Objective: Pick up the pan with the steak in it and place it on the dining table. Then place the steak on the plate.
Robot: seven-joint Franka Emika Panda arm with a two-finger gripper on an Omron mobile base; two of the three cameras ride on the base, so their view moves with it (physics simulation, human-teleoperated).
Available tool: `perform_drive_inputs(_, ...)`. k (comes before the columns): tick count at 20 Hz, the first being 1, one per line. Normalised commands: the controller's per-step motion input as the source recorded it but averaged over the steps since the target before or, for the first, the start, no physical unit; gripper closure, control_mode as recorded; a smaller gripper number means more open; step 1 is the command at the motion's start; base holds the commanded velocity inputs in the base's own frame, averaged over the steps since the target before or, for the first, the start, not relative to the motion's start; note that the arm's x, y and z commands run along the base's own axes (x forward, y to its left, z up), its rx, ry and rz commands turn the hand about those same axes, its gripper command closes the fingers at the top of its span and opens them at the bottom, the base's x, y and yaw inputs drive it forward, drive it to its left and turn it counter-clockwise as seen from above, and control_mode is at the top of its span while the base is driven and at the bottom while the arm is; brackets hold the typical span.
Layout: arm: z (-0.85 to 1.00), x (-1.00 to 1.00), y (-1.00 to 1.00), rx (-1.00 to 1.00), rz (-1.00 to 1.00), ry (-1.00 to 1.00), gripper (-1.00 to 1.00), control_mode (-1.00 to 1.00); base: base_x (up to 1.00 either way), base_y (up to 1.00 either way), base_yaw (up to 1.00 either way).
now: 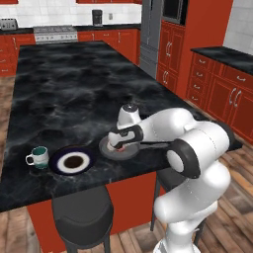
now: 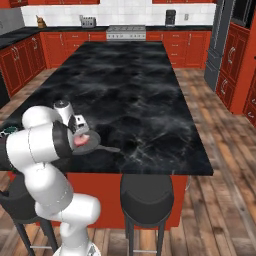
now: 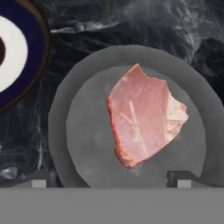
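The dark grey pan (image 3: 85, 131) rests on the black marble dining table (image 1: 74, 94), near its front edge. The pink-red steak (image 3: 144, 116) lies flat in the pan's middle, also visible as the steak (image 2: 81, 140) beside my arm. My gripper (image 3: 111, 179) hovers straight above the pan, open, with one fingertip on each side and nothing between them. From the left base view the gripper (image 1: 120, 142) hangs over the pan (image 1: 131, 153). The plate (image 1: 72, 161), navy-rimmed with a white ring, sits just left of the pan, and its edge shows as the plate (image 3: 13, 61).
A white-teal mug (image 1: 38, 157) stands left of the plate. Black stools (image 1: 81, 217) are tucked under the table's near edge. Red cabinets and a stove line the far wall. The pan's handle (image 2: 107, 148) points right along the table.
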Motion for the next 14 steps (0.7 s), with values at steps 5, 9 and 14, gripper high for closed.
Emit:
perform_drive_inputs(5, -0.31, 0.27, 0.24, 0.00, -0.11, 0.00, -1.00, -1.00, 0.00, 0.00, 0.00)
perform_drive_inputs(9, -0.07, 0.09, 0.05, 0.00, -0.04, 0.00, -1.00, -1.00, 0.00, 0.00, 0.00)
perform_drive_inputs(14, -0.10, 0.53, -0.01, 0.00, 0.00, 0.00, -1.00, -1.00, 0.00, 0.00, 0.00)
